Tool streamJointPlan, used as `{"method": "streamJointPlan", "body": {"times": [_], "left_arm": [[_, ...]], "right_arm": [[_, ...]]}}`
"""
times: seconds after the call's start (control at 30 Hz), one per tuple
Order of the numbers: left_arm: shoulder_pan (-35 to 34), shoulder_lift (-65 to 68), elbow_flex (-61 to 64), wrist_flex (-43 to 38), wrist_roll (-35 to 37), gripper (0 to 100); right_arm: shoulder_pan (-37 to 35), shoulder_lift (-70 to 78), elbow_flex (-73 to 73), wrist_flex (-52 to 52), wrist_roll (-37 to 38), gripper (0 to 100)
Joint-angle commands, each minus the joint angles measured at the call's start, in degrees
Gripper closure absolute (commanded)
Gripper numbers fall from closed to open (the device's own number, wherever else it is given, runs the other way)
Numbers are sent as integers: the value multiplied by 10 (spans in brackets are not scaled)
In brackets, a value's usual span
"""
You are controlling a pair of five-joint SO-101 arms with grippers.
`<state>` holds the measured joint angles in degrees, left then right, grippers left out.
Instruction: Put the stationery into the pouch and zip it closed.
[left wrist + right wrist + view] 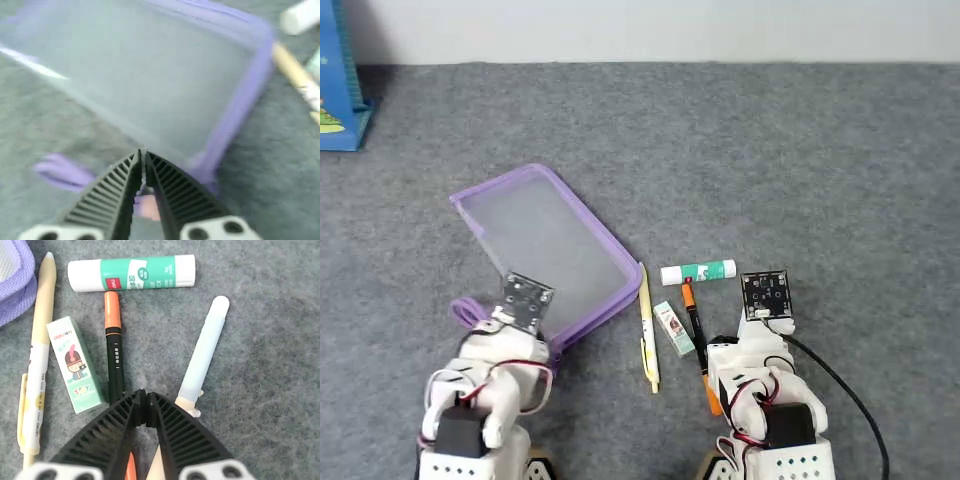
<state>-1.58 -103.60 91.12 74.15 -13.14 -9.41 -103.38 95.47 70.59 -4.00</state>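
A translucent pouch with purple edging lies flat on the grey mat, left of centre. My left gripper is shut, its tips just over the pouch's near corner beside a purple loop. To the pouch's right lie a yellow pen, a green eraser box, an orange-and-black marker and a white-and-green glue stick. My right gripper is shut and holds nothing. It hovers between the marker and a pale blue pen, near the eraser box, the yellow pen and the glue stick.
A blue box stands at the far left edge. A white wall borders the back of the grey mat, which is bare on its right and far side. A black cable trails from the right arm.
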Motion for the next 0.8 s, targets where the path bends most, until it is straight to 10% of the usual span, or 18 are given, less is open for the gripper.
{"method": "streamJointPlan", "body": {"times": [0.0, 0.53, 0.77], "left_arm": [[-69, -6, -41, -22, -26, 987], [-246, -6, -38, -55, -10, 987], [-156, -5, 5, -54, -88, 935]], "right_arm": [[2, -5, 10, 4, 4, 990], [6, -5, -13, 46, 7, 990], [7, -4, -67, 46, 8, 990]]}}
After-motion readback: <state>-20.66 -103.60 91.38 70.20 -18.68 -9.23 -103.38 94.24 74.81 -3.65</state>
